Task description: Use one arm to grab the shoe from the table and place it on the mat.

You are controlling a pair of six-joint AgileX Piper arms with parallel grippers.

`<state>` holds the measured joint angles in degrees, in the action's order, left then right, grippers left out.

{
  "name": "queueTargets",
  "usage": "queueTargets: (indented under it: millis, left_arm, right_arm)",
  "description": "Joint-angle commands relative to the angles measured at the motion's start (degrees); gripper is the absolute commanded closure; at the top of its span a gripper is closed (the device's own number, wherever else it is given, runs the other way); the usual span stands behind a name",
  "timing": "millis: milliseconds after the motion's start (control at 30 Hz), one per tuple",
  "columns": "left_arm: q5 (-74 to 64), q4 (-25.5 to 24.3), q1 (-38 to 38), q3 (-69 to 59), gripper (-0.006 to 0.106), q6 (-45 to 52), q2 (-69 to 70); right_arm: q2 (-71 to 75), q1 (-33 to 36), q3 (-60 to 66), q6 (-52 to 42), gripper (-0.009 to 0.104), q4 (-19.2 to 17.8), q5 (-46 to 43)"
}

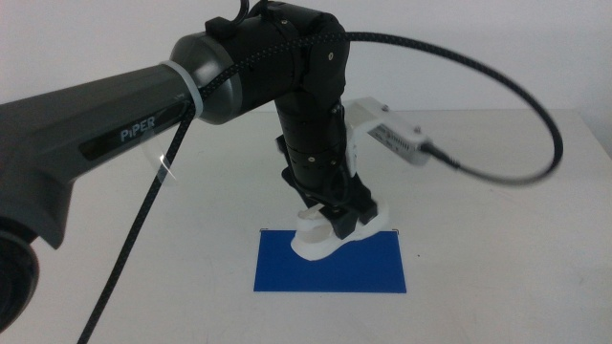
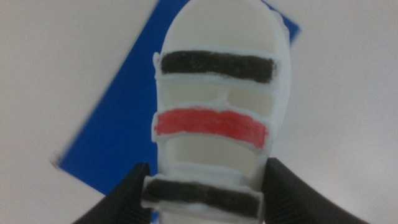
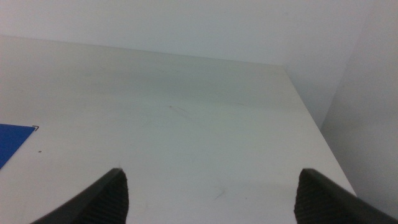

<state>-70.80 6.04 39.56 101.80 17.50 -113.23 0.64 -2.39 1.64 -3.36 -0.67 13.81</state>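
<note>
Bench [image 1: 497, 239]: a wide off-white matte top is spreading out under me, plain, with a few faint scuffs showing in my right wrist view.
Bench edges: the far edge is running straight across below the wall; the right edge is dropping off beside a pale side surface.
Wall [image 1: 478, 48]: a bare white wall is standing behind the bench.
Light: soft, even light is falling everywhere, casting only weak shadows.

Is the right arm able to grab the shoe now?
Probably not: the left gripper already clamps the shoe over the mat, and the right gripper waits open, facing bare table.
</note>
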Motion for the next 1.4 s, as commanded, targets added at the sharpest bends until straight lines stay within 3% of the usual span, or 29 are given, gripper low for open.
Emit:
queueTargets:
  millis: [0,567,900,1167,1367]
  left_arm:
    - [-1.9,1.4,0.3,1.4,0.102,-13.0,3.7]
    - [-1.5,1.5,0.3,1.4,0.102,-91.7,3.7]
    - [-1.6,-1.3,0.3,1.4,0.102,-136.6,3.7]
    - [-1.5,-7.1,0.3,1.5,0.102,-138.9,3.5]
    - [-2.7,-3.8,0.3,1.5,0.102,-138.9,0.1]
  right_arm:
    - [-0.2,-0.1,0.3,-0.6,0.017,-0.5,-4.2]
    - [-0.2,-0.1,0.3,-0.6,0.017,-0.5,-4.2]
    - [-0.2,-0.1,0.3,-0.6,0.017,-0.5,-4.2]
    - [-0.2,-0.1,0.3,-0.6,0.017,-0.5,-4.2]
    - [-0.2,-0.1,0.3,-0.6,0.017,-0.5,-4.2]
